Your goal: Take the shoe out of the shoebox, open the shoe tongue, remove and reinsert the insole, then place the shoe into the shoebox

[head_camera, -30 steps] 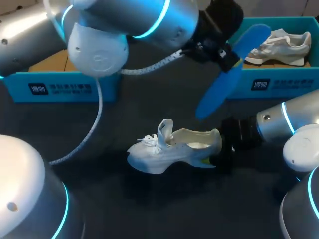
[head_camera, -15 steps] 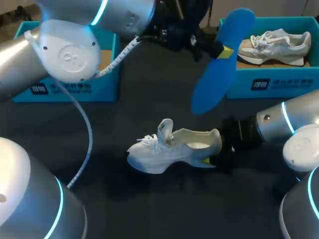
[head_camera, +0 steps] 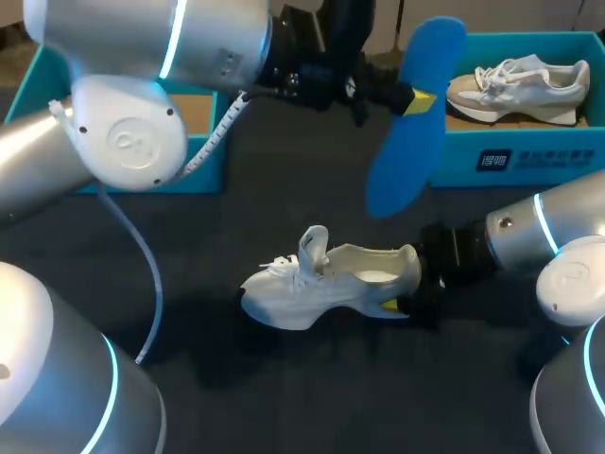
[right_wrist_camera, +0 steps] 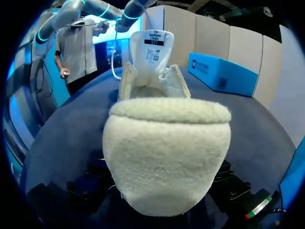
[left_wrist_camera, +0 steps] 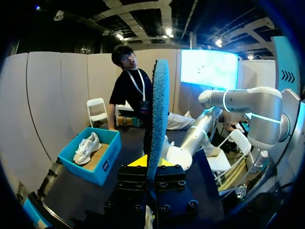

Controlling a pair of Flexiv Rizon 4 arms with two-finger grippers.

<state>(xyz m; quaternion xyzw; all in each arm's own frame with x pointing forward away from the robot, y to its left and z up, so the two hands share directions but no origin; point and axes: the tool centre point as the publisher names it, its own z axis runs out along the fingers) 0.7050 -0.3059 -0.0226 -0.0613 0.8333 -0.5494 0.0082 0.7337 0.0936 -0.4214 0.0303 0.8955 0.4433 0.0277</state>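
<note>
The white shoe [head_camera: 321, 284] lies mid-worktop [head_camera: 284, 388], laced toe toward 9 o'clock and heel toward 3 o'clock. Its tongue stands upright, and the heel collar is a fat roll of cream fleece [right_wrist_camera: 167, 157]. The right gripper [head_camera: 395, 305] is closed on the heel, with one yellow tip showing under the sole. At 1 o'clock from the shoe, the left gripper [head_camera: 416, 98] pinches the blue insole [head_camera: 408, 132] in the air, clear of the worktop. The insole is a long, flat oval with a grainy edge [left_wrist_camera: 157, 119]. An open teal cardboard shoebox [head_camera: 203, 161] sits at 10 o'clock.
</note>
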